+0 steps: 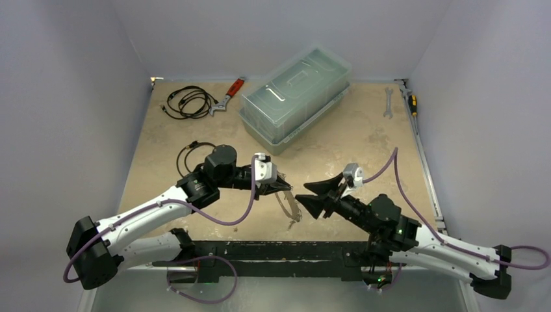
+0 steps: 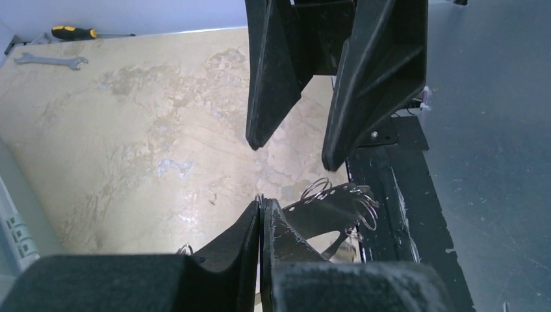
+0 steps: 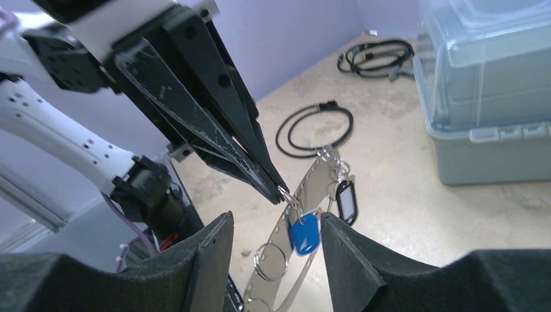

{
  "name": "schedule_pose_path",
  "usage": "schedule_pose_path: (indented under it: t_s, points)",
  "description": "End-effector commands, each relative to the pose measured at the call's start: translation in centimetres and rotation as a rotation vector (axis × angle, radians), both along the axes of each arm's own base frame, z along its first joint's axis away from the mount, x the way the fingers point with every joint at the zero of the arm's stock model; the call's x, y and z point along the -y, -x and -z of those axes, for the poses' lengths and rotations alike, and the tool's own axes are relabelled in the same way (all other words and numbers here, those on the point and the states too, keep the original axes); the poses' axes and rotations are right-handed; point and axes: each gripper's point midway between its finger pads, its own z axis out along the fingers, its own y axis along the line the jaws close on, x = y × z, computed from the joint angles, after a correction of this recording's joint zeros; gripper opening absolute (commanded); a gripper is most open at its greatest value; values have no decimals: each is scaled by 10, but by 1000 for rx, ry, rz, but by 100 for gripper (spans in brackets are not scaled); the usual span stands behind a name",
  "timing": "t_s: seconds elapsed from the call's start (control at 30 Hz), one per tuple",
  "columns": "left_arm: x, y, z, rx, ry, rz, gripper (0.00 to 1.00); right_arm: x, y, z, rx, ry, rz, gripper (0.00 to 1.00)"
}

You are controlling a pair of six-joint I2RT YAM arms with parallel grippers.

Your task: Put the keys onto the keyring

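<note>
The left hand (image 1: 283, 187) is pinched shut on the top of the keyring (image 1: 291, 207), which hangs at centre frame above the surface (image 1: 364, 143). Blue- and black-tagged keys (image 3: 304, 234) dangle from it. The right hand (image 1: 302, 193) gapes open just beside it. At upper centre stands a lidded clear bin (image 1: 260, 112); its contents cannot be made out.

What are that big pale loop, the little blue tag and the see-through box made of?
The keyring looks like a thin flat band, pale with a sheen and small holes; metal or stiff plastic, I cannot tell. The blue tag seems glossy plastic: solid colour, soft highlight. The box is likely translucent plastic: its inside shows dimly.
</note>
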Motion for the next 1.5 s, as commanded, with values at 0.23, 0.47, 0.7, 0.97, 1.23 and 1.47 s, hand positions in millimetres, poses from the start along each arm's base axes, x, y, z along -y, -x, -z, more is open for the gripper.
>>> schedule_pose_path:
  t_s: [0.23, 0.47, 0.7, 0.97, 1.23, 1.47]
  points:
    - [-3, 18, -47, 30, 181, 101, 0, -2, 0, -9, 92, -56, -13, 45]
    - [-7, 25, -53, 47, 212, 130, 0, 0, -4, -9, 105, -58, 11, 40]
    - [-7, 5, -38, 63, 131, 34, 0, 17, -8, -13, 77, -101, 78, 43]
    - [-7, -6, -26, 60, 83, -15, 0, 13, -4, -10, 60, -89, 47, 50]
    - [-8, -28, 2, 28, -49, -105, 0, 9, -21, 19, -66, 9, 144, 55]
    - [-16, -60, 63, -64, -284, -261, 0, 11, -24, 48, -177, 51, 190, 56]
